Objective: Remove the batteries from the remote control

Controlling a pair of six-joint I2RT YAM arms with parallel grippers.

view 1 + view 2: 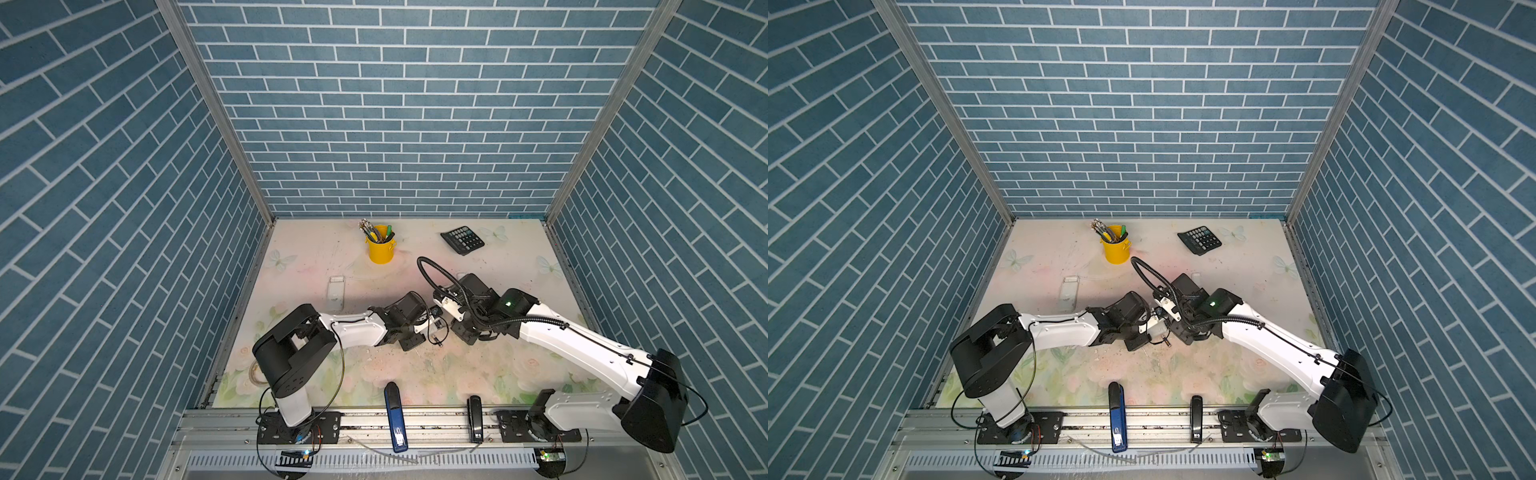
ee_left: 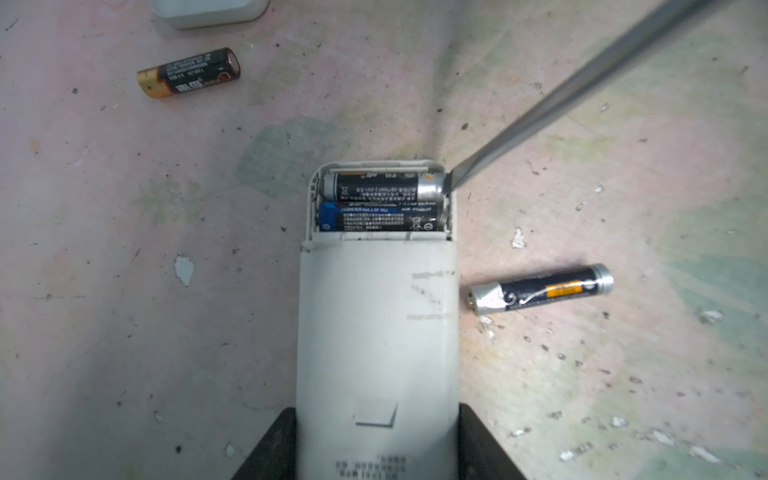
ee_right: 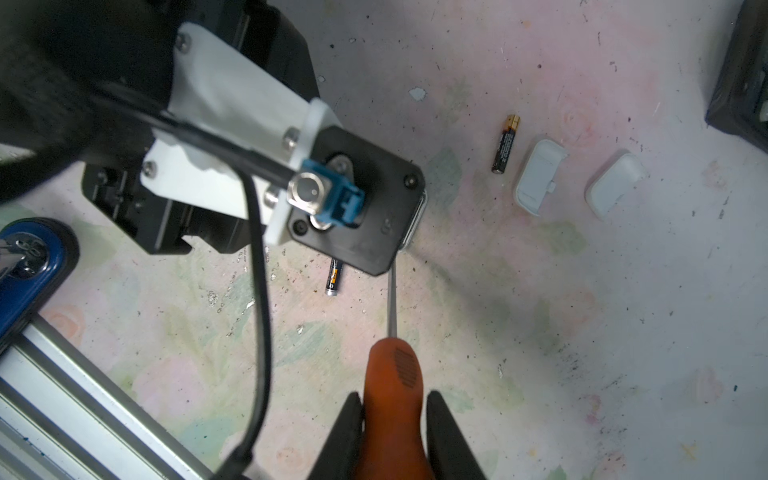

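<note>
The left gripper [image 2: 376, 451] clamps the white plastic remote control [image 2: 376, 332] across its width. Its jaws are partly spread and pressed against both long sides, with the back face up and the compartment uncovered. Two of the slim dark cylinders lie loose on the flowered table [image 2: 124, 332] — a gold-ended battery [image 2: 189, 72] well off to one side of the remote, a silver-capped battery [image 2: 540, 289] just beside the other. Two more sit in the compartment side by side, long axes across the remote: a black seated battery [image 2: 382, 187] nearest the remote's end and a blue-banded battery [image 2: 374, 218] behind it. The flat steel blade of the orange-handled screwdriver [image 2: 582, 87] touches the silver end of the black one, slanting in from the right arm's side — so the pry likely works at that end, levering it up. The right gripper [image 3: 392, 401] is closed tight on the orange handle. It is the nearer arm for the work, while the left only steadies.
</note>
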